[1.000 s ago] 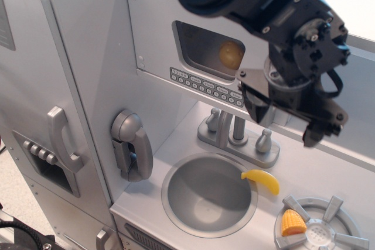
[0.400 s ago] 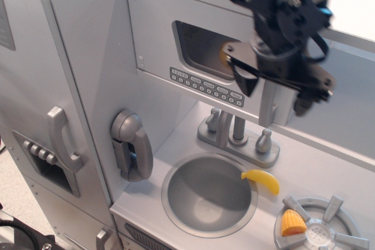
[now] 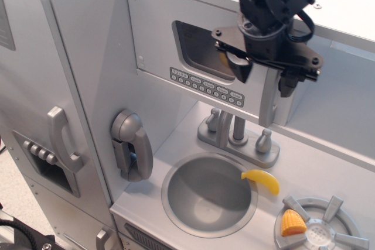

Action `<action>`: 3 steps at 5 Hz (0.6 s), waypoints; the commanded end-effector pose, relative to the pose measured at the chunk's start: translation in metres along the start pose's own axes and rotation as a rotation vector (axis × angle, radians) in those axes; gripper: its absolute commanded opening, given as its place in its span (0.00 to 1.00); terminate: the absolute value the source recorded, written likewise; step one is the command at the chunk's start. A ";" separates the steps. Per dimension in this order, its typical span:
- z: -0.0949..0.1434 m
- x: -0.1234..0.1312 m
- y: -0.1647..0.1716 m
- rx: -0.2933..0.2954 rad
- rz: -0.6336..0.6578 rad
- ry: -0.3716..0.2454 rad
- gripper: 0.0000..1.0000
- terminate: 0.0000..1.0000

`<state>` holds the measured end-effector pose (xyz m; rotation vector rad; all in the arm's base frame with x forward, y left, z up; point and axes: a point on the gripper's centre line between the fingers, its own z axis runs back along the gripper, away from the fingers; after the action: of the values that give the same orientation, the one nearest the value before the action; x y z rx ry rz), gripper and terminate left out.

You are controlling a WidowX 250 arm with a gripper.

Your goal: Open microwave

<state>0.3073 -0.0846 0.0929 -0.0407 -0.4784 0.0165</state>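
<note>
The microwave (image 3: 161, 33) is the upper compartment of the toy kitchen. It has a flat grey door, a dark window (image 3: 196, 48) and a row of small buttons (image 3: 205, 88). Its vertical silver bar handle (image 3: 268, 106) is at the door's right edge. My black gripper (image 3: 263, 77) is open and comes down from above. One finger (image 3: 239, 69) is left of the handle's top and the other (image 3: 287, 84) is right of it. The door looks flush with the cabinet.
A tall grey fridge door with a curved handle (image 3: 61, 139) is at the left. A toy phone (image 3: 132, 144) hangs on the side wall. Below are a faucet (image 3: 237, 136), a round sink (image 3: 208, 194), a yellow banana (image 3: 262, 181) and corn (image 3: 292, 223) on a burner.
My gripper has moved up and to the left, from right of the faucet to the top of the microwave handle. The door has not visibly moved.
</note>
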 end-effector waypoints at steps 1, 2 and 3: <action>0.015 0.008 -0.005 -0.091 -0.020 -0.049 0.00 0.00; 0.015 0.004 -0.003 -0.136 -0.025 -0.066 0.00 0.00; 0.019 -0.005 0.001 -0.146 -0.019 -0.050 0.00 0.00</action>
<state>0.2903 -0.0822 0.0920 -0.1647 -0.4775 -0.0488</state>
